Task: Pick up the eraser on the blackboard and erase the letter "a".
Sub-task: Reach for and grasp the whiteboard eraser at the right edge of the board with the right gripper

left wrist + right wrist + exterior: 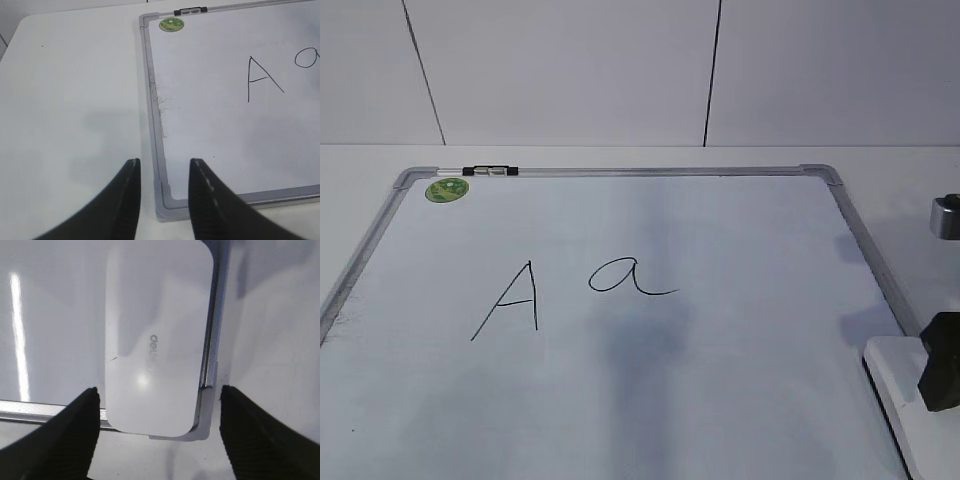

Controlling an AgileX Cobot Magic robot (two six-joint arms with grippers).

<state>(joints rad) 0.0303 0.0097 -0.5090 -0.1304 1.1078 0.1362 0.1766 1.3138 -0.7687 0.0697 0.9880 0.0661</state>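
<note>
The blackboard (720, 380) is a white board in a silver frame with a green sticker (447, 189) at its far left corner. The cursive letter "a" (628, 276) is drawn mid-board, right of a capital "A" (510, 298). The white eraser (155, 335) lies on the board's near right corner; it also shows in the exterior view (900, 385). My right gripper (157, 405) is open, its fingers either side of the eraser's near end, not touching it. My left gripper (164, 167) is open and empty over the board's near left corner (167, 205).
The board lies on a white table (70, 110). A black and silver clip (490, 171) sits on the far frame rail. A grey wall with dark seams stands behind. Part of the right arm (948, 215) shows at the right edge.
</note>
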